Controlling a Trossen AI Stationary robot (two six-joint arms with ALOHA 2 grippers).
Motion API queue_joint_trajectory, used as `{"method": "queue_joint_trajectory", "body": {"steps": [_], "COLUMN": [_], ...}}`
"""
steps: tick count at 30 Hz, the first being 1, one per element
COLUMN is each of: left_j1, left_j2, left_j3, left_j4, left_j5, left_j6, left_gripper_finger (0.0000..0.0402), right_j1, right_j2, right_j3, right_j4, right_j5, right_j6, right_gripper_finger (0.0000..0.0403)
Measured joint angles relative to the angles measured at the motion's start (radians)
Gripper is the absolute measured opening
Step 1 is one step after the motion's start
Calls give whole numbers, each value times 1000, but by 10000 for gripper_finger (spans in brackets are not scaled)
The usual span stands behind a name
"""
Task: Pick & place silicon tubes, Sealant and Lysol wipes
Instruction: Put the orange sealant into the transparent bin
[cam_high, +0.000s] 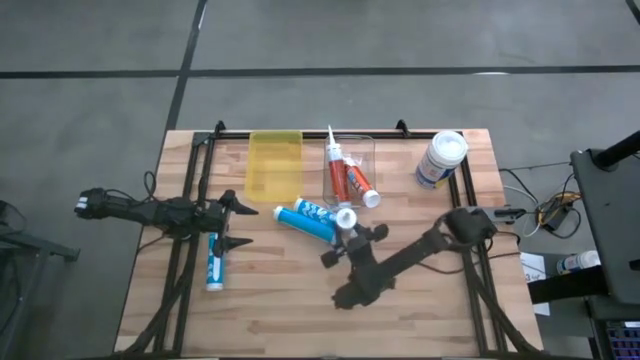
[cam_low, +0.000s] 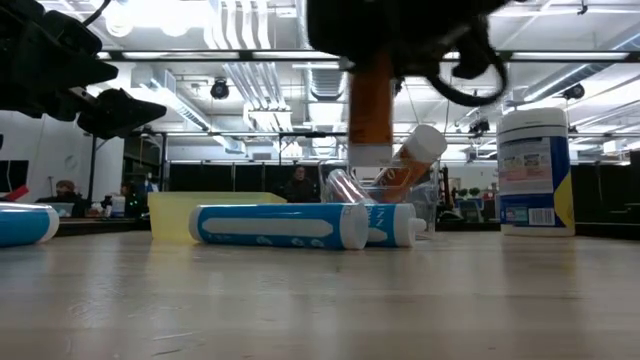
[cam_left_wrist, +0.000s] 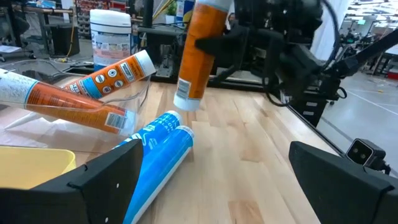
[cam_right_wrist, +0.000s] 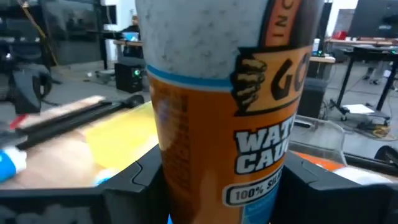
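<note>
Right gripper (cam_high: 347, 232) clamps an orange caulk tube (cam_left_wrist: 198, 53) upright above the wooden table (cam_high: 400, 310), centre frame.
Left gripper (cam_high: 240, 226) hangs wide open, empty, centre-left; the white cylindrical Lysol wipes canister (cam_high: 441, 159) stands upper right.

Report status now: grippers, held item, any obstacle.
Right gripper shut on orange caulk tube, lifted. Left gripper open, empty. Two blue tubes lie beneath.

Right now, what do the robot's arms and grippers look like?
Both arms are matte black and jointed. The left gripper has two dark, pointed wedge fingers. The right gripper shows black angular fingers. The left arm ends in a pale patch at its far end.
</note>
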Motion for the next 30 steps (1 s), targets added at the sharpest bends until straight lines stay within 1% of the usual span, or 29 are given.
{"method": "queue_joint_trajectory", "body": {"steps": [3, 8, 14, 19, 22, 27, 30], "left_j1": [0, 0, 0, 0, 0, 0, 0], "left_j2": [1, 1, 1, 1, 1, 1, 1], "left_j3": [0, 0, 0, 0, 0, 0, 0], "left_j4": [0, 0, 0, 0, 0, 0, 0], "left_j5": [0, 0, 0, 0, 0, 0, 0], "left_j6": [0, 0, 0, 0, 0, 0, 0], "left_gripper_finger": [398, 398, 399, 398, 398, 398, 398], "right_j1": [7, 12, -27, -38, -45, -82, -104], "right_j2": [-59, -170, -282, -329, -355, -409, -443], "right_j3": [-81, -165, -198, -225, -236, -276, -325], "right_j4": [76, 93, 96, 112, 108, 94, 90], "right_j5": [8, 22, 24, 17, 17, 17, 17], "right_j6": [-2, -8, -124, -226, -259, -270, -264], "right_gripper_finger": [177, 177, 176, 176, 176, 176, 176]}}
